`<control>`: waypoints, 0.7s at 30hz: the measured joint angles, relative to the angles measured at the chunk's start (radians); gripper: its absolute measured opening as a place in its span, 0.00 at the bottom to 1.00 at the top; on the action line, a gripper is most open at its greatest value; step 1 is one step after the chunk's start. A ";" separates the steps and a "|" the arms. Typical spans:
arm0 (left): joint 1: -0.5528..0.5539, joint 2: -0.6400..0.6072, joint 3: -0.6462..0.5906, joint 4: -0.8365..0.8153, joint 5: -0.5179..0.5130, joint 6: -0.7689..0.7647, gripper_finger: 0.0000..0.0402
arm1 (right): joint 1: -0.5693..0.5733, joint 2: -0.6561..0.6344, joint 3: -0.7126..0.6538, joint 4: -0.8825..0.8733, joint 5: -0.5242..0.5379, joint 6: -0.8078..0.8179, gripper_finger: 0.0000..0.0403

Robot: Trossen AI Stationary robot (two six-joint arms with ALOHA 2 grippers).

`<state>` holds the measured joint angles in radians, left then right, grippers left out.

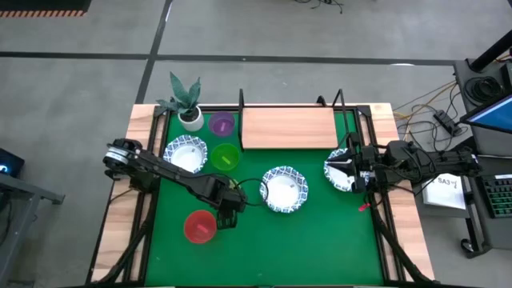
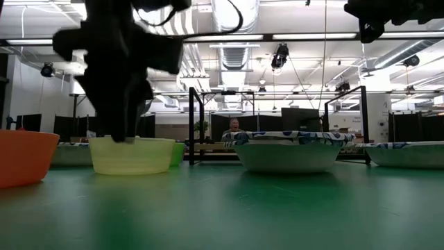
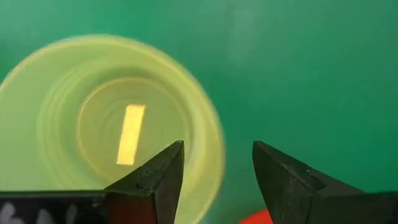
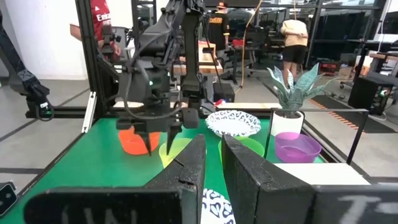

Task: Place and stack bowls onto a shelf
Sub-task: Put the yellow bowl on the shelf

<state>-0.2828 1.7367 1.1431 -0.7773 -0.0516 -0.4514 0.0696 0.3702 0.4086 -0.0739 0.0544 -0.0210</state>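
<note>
While left gripper (image 3: 214,165) straddles the yellow bowl (image 3: 93,124) rim, we see jaws apart.
Right gripper (image 1: 346,170), jaws nearly closed on nothing, sits right of that bowl.

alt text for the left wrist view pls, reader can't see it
The left end effector hangs open over the green mat, one finger over the rim of a yellow bowl seen from above. A sliver of a red bowl shows between the fingers at the picture's edge.

Shelf (image 1: 288,128) stood at worktop's (image 1: 320,248) far edge; plant pot (image 1: 190,118) at its left; four small bowls (image 1: 225,158) and three wide bowls (image 1: 285,190) lay nearer, on the mat.
</note>
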 joint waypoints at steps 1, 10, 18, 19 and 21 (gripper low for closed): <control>0.000 0.000 -0.010 0.000 -0.012 -0.004 0.43 | 0.000 0.000 0.000 -0.001 0.000 0.000 0.11; 0.000 0.004 -0.048 0.094 -0.017 -0.007 0.21 | 0.000 0.000 -0.001 0.000 0.000 -0.004 0.11; -0.004 0.005 0.010 0.045 -0.017 -0.019 0.00 | 0.000 0.000 -0.001 0.000 0.000 -0.006 0.11; -0.005 0.005 0.037 0.034 -0.017 -0.003 0.00 | 0.000 0.000 -0.001 0.000 0.000 -0.006 0.11; -0.007 0.005 0.101 -0.002 -0.016 0.049 0.00 | 0.000 0.000 -0.001 0.000 0.000 -0.006 0.11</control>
<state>-0.2901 1.7420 1.2438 -0.7792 -0.0678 -0.4027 0.0693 0.3702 0.4072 -0.0738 0.0547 -0.0267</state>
